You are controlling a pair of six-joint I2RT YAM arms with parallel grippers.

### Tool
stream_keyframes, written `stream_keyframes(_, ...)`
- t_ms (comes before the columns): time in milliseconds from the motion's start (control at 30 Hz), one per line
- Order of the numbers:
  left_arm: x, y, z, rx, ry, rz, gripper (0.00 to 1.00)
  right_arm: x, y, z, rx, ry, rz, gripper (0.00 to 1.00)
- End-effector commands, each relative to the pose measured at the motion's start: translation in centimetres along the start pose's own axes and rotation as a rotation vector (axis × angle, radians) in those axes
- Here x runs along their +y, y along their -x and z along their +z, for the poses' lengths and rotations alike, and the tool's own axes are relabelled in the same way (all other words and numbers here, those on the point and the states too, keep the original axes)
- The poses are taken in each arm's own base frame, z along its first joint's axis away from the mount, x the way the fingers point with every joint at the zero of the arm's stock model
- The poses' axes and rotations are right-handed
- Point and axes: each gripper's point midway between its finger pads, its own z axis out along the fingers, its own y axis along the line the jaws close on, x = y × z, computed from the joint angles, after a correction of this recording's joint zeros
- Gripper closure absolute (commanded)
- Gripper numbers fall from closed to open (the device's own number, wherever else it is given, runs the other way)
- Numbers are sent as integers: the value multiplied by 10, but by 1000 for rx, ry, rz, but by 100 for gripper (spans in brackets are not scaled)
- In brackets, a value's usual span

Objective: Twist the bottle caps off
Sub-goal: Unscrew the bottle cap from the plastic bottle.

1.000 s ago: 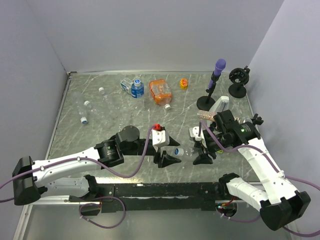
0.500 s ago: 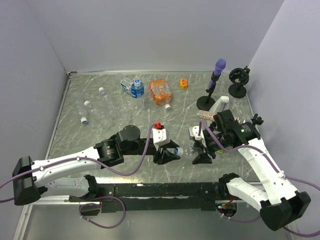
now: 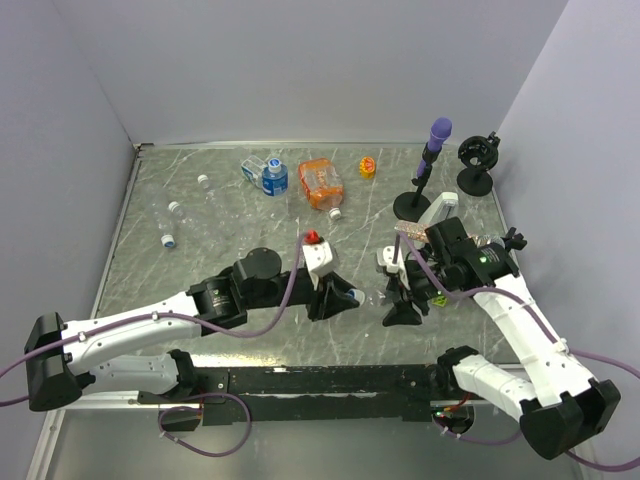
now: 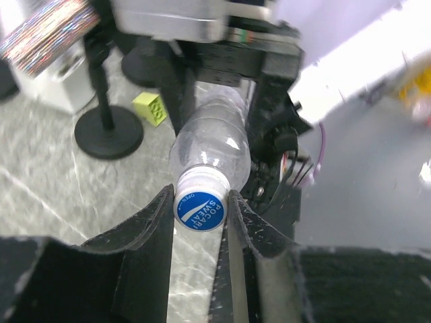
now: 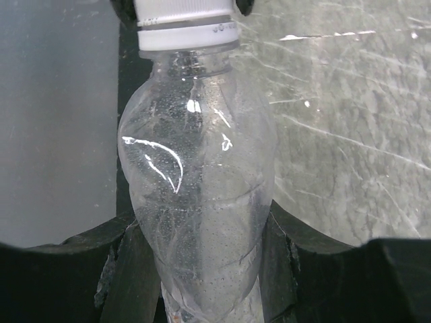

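In the wrist view of the left gripper, a blue-topped cap printed POCARI SWEAT is seen at the centre of the frame, flanked by the two black fingers. No gap is visible on either side, so the cap is judged to be clamped near the fingertips. How firmly it is clamped cannot be told.

The clear bottle to which the cap belongs is held lying roughly level, just right of centre in the top view. Its lower body is pinched between the closed jaws of the right gripper, and its neck is pointed toward the left gripper.

Further small bottles are scattered on the marbled table at the upper left. A blue-labelled bottle and an orange one lie near the top centre.

Several failures are judged possible:
- The cap is held only at the fingertips, so it may be lost from the grip once a twist is applied.
- The bottle wall is thin and smooth, so the body may be spun or crushed inside the right jaws instead of the thread being released.
- If the two wrists are not kept on one axis, the neck may be levered sideways and the bottle pulled free.
- A loosened cap may be dropped and may roll toward the purple-topped stand.
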Motion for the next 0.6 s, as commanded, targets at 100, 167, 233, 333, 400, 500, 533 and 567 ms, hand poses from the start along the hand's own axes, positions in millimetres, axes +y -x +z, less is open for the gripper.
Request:
stream_keyframes(100,50,55,-8,-209,263,-604,99,-45,49,-17,-51,-126,41,82)
stream_keyframes(167,64,66,-16,-279,278,-722,99,-53,58,-21,-50,-149,42,86)
stream_keyframes(233,69,80,-22,-349,268,-799,99,-61,64,-24,-51,-172,55,87)
stream_keyframes(333,77,95,-24,-386,290,-876,99,-70,70,-27,-53,-201,67,90)
stream_keyframes(400,84,98,-21,-373,340,-938,99,-76,74,-30,-53,-228,72,91)
stream_keyframes(500,89,95,-17,-324,396,-1006,99,-86,80,-34,-54,-270,88,94)
stream_keyframes(533,89,95,-15,-316,403,-1028,99,-89,83,-35,-58,-286,92,94)
stream_keyframes(567,91,93,-13,-309,412,-1056,99,-92,84,-36,-62,-300,99,95)
